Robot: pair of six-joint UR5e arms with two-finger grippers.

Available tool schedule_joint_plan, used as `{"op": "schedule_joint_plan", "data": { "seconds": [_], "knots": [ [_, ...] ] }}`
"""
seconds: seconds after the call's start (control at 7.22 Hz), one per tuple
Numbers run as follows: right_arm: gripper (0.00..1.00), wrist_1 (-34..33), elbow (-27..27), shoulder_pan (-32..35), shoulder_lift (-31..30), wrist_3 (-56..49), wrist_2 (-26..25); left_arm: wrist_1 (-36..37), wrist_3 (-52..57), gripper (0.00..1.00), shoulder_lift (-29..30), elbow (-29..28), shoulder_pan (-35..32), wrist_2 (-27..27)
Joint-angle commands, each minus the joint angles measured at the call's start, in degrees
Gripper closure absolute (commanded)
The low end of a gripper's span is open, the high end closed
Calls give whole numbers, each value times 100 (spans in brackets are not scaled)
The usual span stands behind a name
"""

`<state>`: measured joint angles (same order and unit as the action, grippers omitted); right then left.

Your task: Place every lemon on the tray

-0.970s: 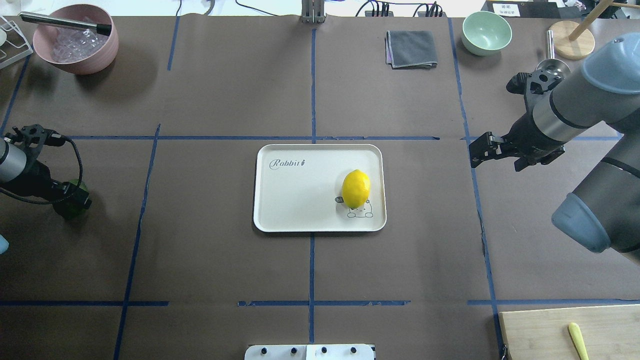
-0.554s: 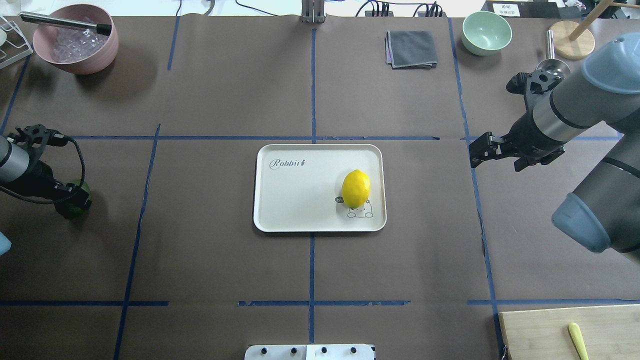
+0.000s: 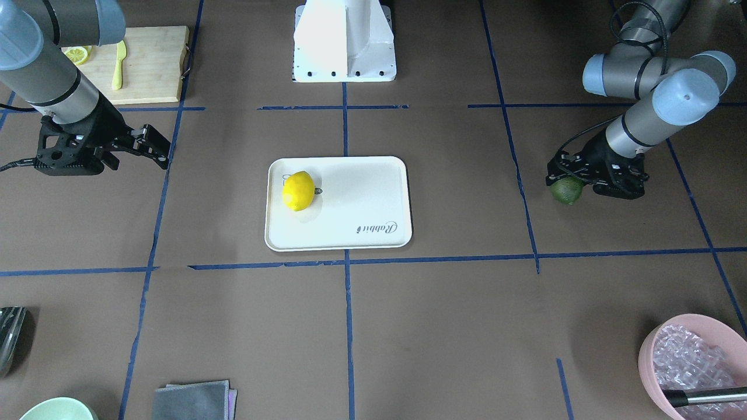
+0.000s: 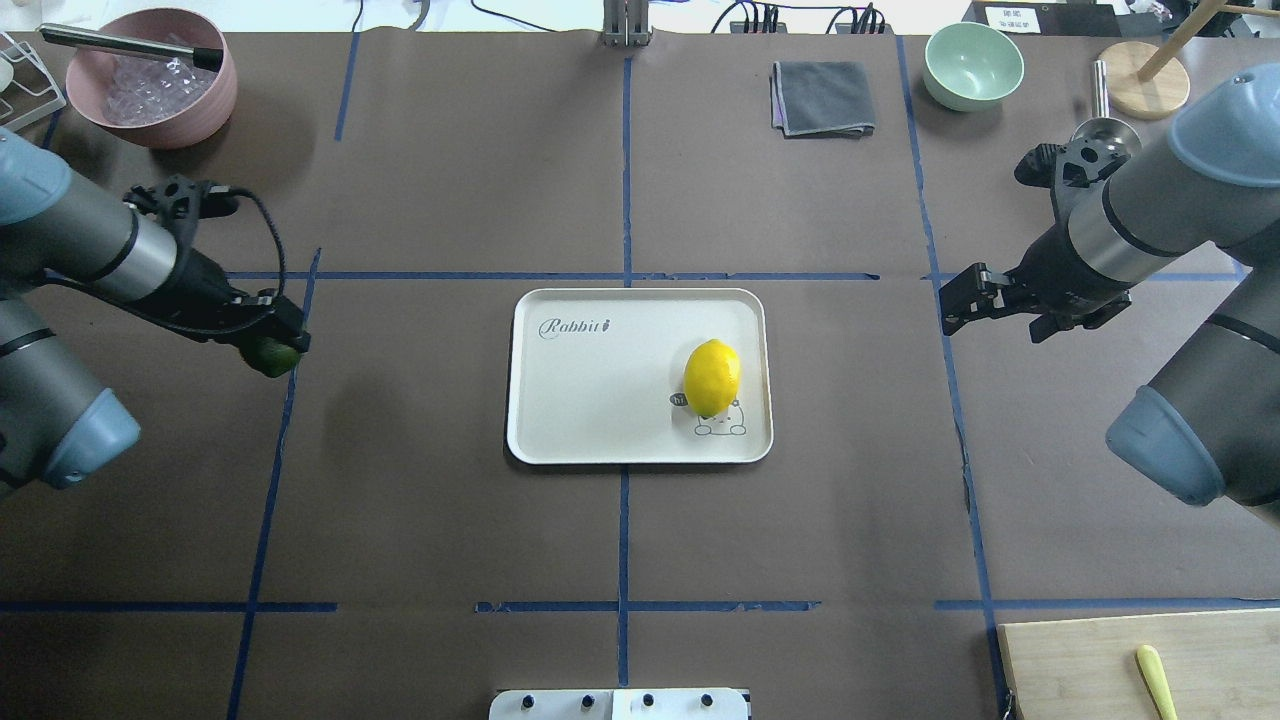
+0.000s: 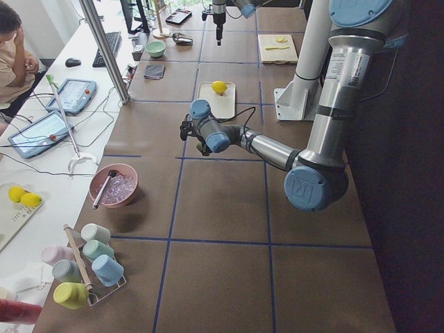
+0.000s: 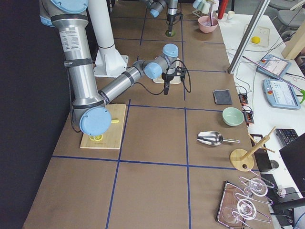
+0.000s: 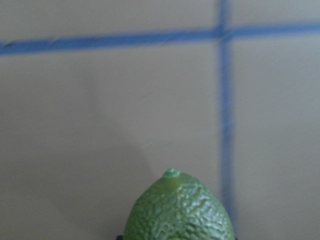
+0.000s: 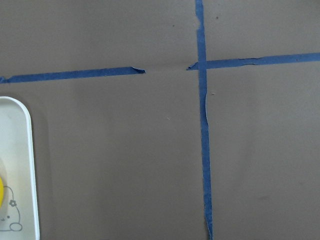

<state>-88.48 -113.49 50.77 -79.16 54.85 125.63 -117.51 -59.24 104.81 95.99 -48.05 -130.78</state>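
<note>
The cream-white tray (image 4: 600,390) lies at the table's centre with the yellow lemon (image 4: 712,377) on its right part, over the cartoon drawing. My left gripper (image 4: 272,345) is shut on the dark green lemon (image 4: 274,358) and holds it above the table, left of the tray. The left wrist view shows the green lemon's pointed end (image 7: 177,210) over the brown table. My right gripper (image 4: 948,305) is open and empty, right of the tray. The front view shows the tray (image 3: 362,198), the yellow lemon (image 3: 298,191) and the green lemon (image 3: 567,190).
A pink bowl (image 4: 150,80) stands at the back left. A grey cloth (image 4: 822,97), a green bowl (image 4: 973,65) and a metal scoop (image 4: 1100,125) lie at the back right. A bamboo cutting board (image 4: 1100,660) with a yellow knife is at the front right.
My left arm has lifted the green lemon from the table's far left and carried it right, toward the tray. The right arm, the tray and the yellow lemon have not moved.
</note>
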Motion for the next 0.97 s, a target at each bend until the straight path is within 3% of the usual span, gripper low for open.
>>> {"op": "schedule_joint_plan", "data": {
  "seconds": [0.0,0.14,0.28,0.42,0.55,0.83],
  "knots": [
    [0,7,-6,20,-47,0,-3,952,-902,100,1333,-27,811,139],
    [0,7,-6,20,-64,-9,-4,1724,-932,100,2089,-149,1136,662],
    [0,7,2,20,-90,-9,-12,1845,-888,100,2540,-568,1409,1111],
    [0,7,3,20,-143,-35,-21,1855,-879,100,3302,-1451,1429,1177],
    [0,7,3,29,-152,-44,-21,1872,-722,100,3466,-1765,1430,1195],
    [0,7,-15,46,-143,-44,-21,1890,-519,100,3301,-1759,1430,1230]
  ]
}}
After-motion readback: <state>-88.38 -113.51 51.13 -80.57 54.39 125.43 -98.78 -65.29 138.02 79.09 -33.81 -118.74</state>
